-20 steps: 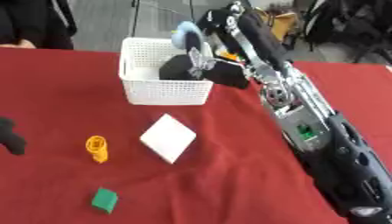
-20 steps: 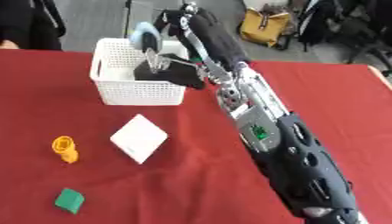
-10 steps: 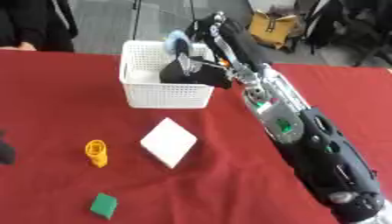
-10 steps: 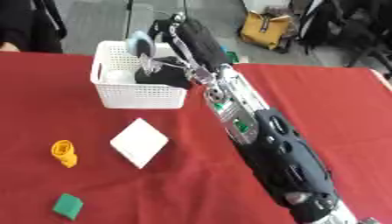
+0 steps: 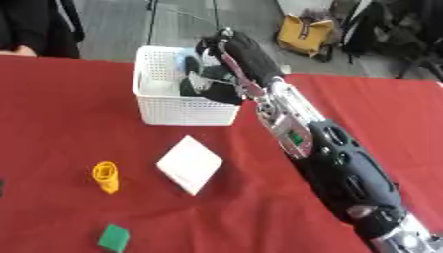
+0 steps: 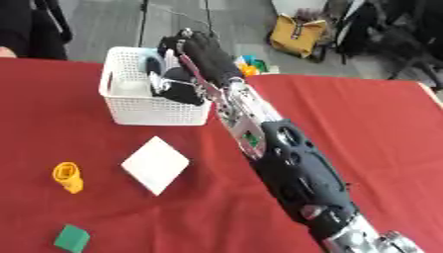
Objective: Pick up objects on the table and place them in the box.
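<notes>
A white lattice box (image 5: 186,111) stands on the red table at the far middle. My right arm reaches up from the lower right, and its black hand (image 5: 210,87) is held roughly level over the box. A blue-grey rounded thing (image 5: 192,64) shows just beside the hand; whether the hand holds it is hidden. On the cloth in front of the box lie a flat white square (image 5: 190,164), a small yellow object (image 5: 105,176) and a green block (image 5: 113,237).
My right forearm (image 5: 337,163) lies diagonally across the right half of the table. Beyond the table's far edge, a yellow bag (image 5: 304,34) and dark bags sit on the floor. Red cloth (image 5: 61,99) stretches left of the box.
My right hand has come lower over the box, with the blue-grey thing. The view has shifted. The dark shape at the left edge is almost gone.
</notes>
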### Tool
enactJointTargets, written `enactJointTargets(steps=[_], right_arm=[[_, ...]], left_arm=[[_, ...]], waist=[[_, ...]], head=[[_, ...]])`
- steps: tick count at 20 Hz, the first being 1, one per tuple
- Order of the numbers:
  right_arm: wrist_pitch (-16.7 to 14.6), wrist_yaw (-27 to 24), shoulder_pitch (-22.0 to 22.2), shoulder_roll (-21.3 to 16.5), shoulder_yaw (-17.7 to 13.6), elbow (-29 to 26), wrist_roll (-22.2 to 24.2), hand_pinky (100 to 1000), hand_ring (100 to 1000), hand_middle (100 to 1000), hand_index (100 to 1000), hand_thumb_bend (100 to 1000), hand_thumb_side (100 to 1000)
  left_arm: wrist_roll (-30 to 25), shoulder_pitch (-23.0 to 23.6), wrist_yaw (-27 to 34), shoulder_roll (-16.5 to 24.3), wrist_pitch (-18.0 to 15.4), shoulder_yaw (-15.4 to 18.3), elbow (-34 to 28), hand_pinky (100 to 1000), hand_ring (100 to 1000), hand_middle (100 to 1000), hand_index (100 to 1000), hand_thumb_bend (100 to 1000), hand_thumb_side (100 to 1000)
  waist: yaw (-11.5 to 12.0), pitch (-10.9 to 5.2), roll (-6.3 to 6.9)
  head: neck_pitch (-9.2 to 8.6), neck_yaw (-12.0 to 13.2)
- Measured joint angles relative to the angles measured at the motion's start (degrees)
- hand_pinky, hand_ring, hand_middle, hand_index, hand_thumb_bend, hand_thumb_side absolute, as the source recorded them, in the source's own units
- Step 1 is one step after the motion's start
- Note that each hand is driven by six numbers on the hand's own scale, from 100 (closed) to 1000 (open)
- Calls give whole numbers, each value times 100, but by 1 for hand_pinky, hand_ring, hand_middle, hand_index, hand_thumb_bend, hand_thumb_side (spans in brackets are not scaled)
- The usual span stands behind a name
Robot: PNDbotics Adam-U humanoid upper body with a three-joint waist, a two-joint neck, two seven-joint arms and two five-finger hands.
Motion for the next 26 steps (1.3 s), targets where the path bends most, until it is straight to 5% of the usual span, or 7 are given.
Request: enactJointTargets(steps=[10,13,26], right_arm=[[-302,679,-200,-41,-35,677,-609,254,574,159,348,100,525],[-363,823,-227,-41,-40,773,-736,298,612,196,542,123,660],[-492,894,-278,-45,-34,620,-616,317,628,187,650,223,741]], left_arm=[[-83,-50,58,0,-15,-66,0,331,446,549,715,100,881],[-108,-53,74,0,-13,-68,0,331,446,549,715,100,882],[-150,-52,80,-14,-1,-69,0,331,448,550,715,100,882]], waist=[[145,80,-81],[142,94,-80],[69,95,-50]], head=[[-50,-325],[-50,-351],[-50,-339]])
